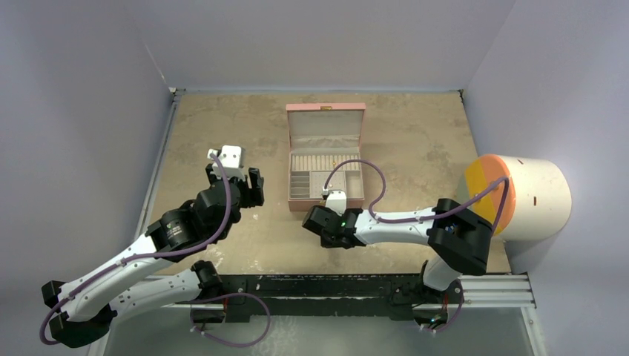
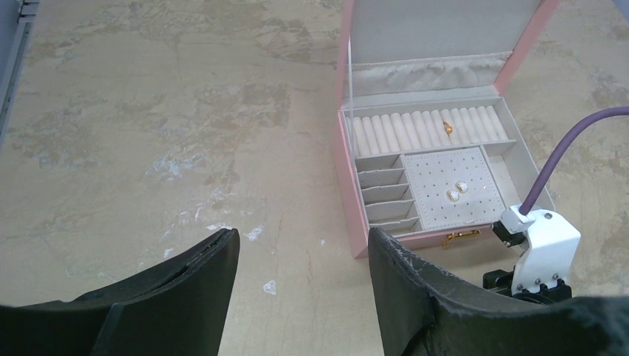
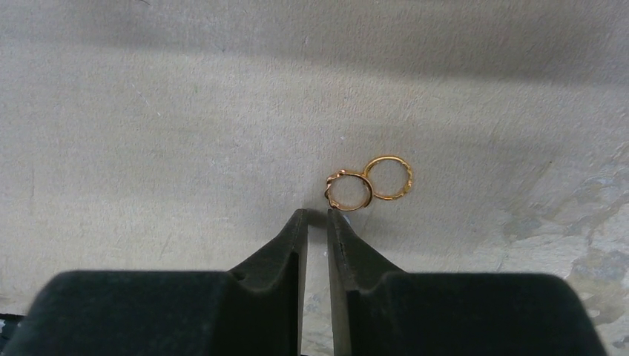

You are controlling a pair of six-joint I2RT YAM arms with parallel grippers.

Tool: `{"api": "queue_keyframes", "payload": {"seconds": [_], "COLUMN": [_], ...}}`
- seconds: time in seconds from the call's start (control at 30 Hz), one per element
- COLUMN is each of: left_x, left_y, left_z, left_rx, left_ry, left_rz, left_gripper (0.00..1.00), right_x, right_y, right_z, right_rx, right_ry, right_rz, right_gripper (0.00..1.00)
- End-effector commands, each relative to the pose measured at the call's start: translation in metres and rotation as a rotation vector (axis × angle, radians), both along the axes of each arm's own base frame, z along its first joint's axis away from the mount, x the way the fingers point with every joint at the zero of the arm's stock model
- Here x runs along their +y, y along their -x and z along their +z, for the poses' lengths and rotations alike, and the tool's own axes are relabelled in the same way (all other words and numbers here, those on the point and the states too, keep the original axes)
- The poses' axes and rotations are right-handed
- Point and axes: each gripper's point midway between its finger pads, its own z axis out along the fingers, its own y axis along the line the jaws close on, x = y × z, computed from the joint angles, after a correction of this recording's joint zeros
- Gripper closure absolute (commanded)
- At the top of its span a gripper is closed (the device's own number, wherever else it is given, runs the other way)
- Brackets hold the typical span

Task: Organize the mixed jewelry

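- Right wrist view: the right gripper [image 3: 317, 215] is seen low over the table [image 3: 148, 133], its fingers almost together with a slit between them and nothing clamped
- A knotted gold ring [image 3: 348, 191] is found touching a second gold ring [image 3: 389, 178] just beyond the tips, likely the next pick
- The left gripper [image 2: 302, 237] is held apart and empty beside the pink box [image 2: 347, 185], where a stored ring [image 2: 448, 127] and studs [image 2: 456, 191] are kept, presumably leaving the way unobstructed
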Motion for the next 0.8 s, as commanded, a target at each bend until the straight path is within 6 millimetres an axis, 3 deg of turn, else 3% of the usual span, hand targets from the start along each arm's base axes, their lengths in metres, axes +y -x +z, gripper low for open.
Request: {"api": "queue_keyframes", "payload": {"seconds": [0.0,0.4,0.77], "left_x": [0.0,0.001,0.0], "left_y": [-0.002,-0.002,-0.002], "left_z": [0.004,0.004,0.004], "left_rx": [-0.012,-0.013,-0.012], "left_ry": [0.007,0.013,0.011], "left_rz": [0.004,0.004,0.003], "left_gripper": [0.37,0.37,0.37], "right_x": [-0.008,-0.006,0.004], "right_y": [-0.002,-0.015,-0.019], "right_z": [-0.002,0.036,0.024], "right_rx": [-0.019,-0.121,-0.115], "right_ry": [0.053,0.025,0.046], "right_rz": [-0.029,-0.07,-0.063], "right_gripper": [0.83,0.81,0.81]}}
